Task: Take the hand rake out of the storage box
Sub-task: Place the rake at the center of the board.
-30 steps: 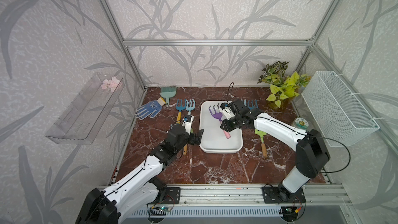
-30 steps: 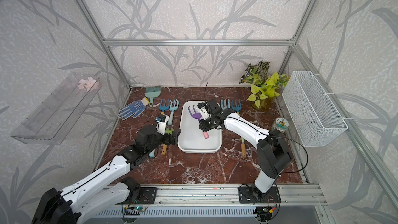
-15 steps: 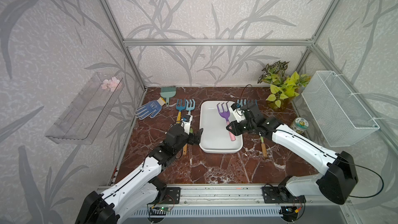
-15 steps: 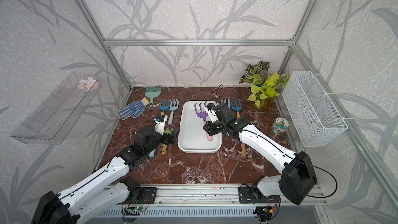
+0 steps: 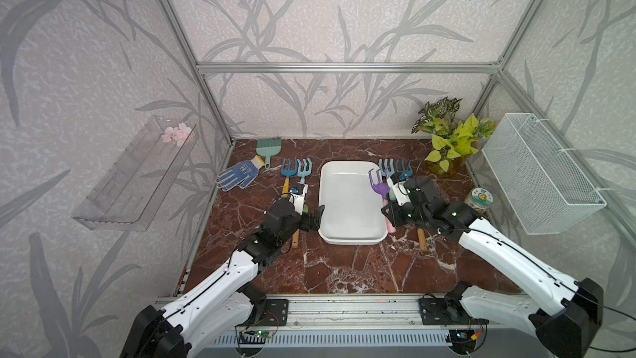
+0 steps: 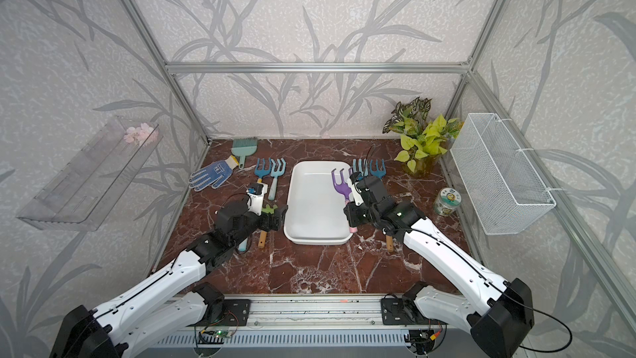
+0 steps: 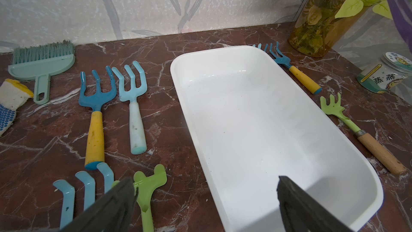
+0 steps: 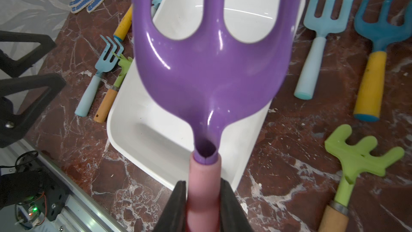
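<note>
On the marble tabletop (image 5: 344,270), inside leaf-patterned walls (image 5: 327,29), sat one storage box (image 5: 347,201), seven loose rakes (image 7: 95,99), one glove (image 5: 237,175), one brush (image 5: 269,146). Right gripper (image 8: 204,188) held the hand rake (image 8: 209,68) above the box's right edge; left gripper (image 7: 206,184) gaped wide.

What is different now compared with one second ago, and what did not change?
The right gripper, shut on the purple hand rake throughout, carried it from over the storage box's middle rightward to its right rim. Nothing was newly taken or released. The left gripper stayed open by the box's left side; box and other rakes unmoved.
</note>
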Robot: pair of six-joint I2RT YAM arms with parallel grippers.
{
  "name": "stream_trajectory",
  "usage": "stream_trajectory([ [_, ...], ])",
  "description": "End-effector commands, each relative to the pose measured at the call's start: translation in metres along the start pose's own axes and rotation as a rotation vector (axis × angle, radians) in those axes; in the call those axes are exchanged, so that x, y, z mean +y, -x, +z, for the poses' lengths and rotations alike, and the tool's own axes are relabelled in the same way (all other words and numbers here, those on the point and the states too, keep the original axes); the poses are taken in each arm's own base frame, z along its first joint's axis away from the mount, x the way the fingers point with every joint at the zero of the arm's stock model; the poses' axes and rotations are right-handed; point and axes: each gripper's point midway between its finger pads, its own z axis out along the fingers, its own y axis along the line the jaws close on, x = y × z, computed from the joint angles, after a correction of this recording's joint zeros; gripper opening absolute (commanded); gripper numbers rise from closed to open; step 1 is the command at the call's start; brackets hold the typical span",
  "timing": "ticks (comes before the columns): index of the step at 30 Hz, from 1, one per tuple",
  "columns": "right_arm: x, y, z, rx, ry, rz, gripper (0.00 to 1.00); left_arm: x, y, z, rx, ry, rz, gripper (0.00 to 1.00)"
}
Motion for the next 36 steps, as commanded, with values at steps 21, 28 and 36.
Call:
stream_trajectory([
  [21,-0.076,-0.073,-0.004,0.256,-0.366,0.009,0.03,0.0,0.0,-0.001,-0.013,-0.002,0.002,1.0],
  [28,-0.079,-0.086,0.012,0.345,-0.386,0.011,0.03,0.0,0.0,0.0,-0.011,-0.001,0.002,1.0],
  [36,-0.085,-0.102,0.027,0.46,-0.426,0.018,0.02,0.0,0.0,0.0,-0.012,-0.002,0.002,1.0],
])
